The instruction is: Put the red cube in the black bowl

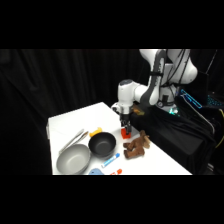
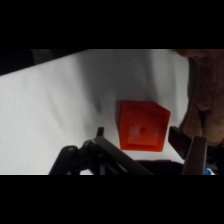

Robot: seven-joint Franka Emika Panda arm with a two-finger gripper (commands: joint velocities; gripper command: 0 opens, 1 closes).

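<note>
One red cube (image 2: 142, 126) sits on the white surface (image 2: 60, 105), btwn the fingers (image 2: 176, 136), which are spread apart w/ nothing gripped yet. Brown plush toy (image 1: 136, 146) just beside it; black bowl (image 1: 102, 144) near, to the side. Cube looks light, rigid, prob. smooth plastic, so not fragile but could slip. Best hold: two opposite flat faces, mid-height, squarely.
</note>
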